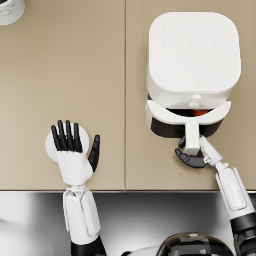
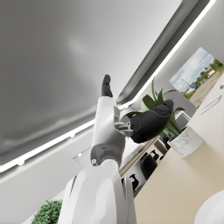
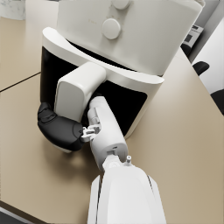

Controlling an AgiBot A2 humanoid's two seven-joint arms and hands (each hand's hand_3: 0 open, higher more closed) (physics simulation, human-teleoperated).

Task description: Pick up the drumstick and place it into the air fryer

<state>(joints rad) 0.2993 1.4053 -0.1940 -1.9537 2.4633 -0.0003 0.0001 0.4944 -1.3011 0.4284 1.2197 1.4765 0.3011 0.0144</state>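
The white air fryer (image 1: 192,55) stands at the back right, its drawer (image 1: 165,117) pulled a little way out. A small orange-red piece, apparently the drumstick (image 1: 200,113), shows inside the gap. My right hand (image 1: 192,157) grips the drawer's handle (image 1: 192,137); in the right wrist view its dark fingers (image 3: 59,129) wrap around the handle (image 3: 78,89) from the side and beneath. My left hand (image 1: 75,145) hovers flat over a bare white plate (image 1: 50,147), fingers spread and holding nothing. In the left wrist view that hand (image 2: 131,118) is raised against the ceiling.
A marble plant pot (image 1: 10,10) sits at the table's far left corner, also visible as a pot (image 2: 186,142) in the left wrist view. A seam (image 1: 125,90) runs down the beige tabletop. A steel strip (image 1: 150,210) lines the near edge.
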